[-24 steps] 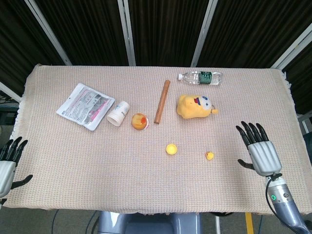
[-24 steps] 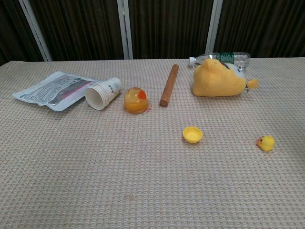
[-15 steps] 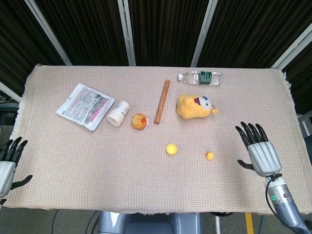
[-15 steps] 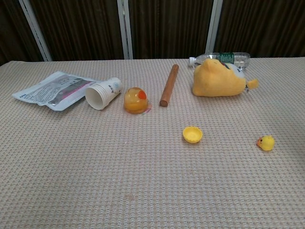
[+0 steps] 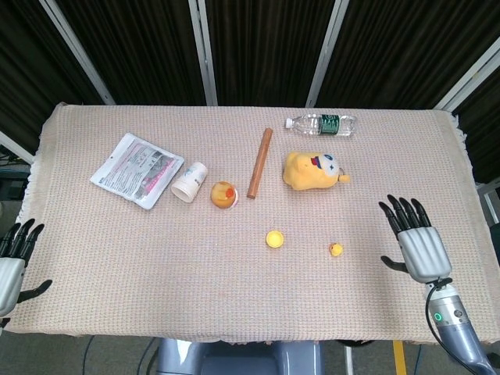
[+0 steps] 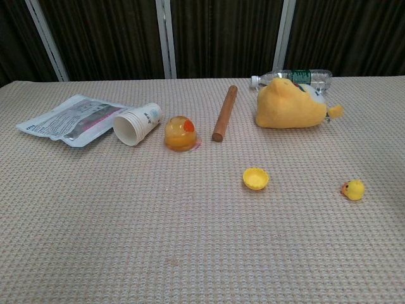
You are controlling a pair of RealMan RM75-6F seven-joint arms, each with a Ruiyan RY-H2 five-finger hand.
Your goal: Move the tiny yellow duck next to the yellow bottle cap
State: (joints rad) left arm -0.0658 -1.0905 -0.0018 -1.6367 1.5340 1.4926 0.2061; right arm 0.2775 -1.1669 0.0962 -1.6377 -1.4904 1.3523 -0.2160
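The tiny yellow duck (image 5: 335, 250) (image 6: 354, 189) sits on the woven table cover, right of the yellow bottle cap (image 5: 273, 239) (image 6: 255, 178), with a clear gap between them. In the head view my right hand (image 5: 416, 241) hovers to the right of the duck, fingers spread and holding nothing. My left hand (image 5: 11, 261) shows at the far left edge of the table, fingers apart and empty. Neither hand appears in the chest view.
Behind the cap lie a wooden stick (image 5: 260, 162), an orange jelly cup (image 5: 223, 194), a tipped paper cup (image 5: 190, 182) and a foil packet (image 5: 137, 169). A yellow plush toy (image 5: 312, 171) and a water bottle (image 5: 321, 123) lie at the back right.
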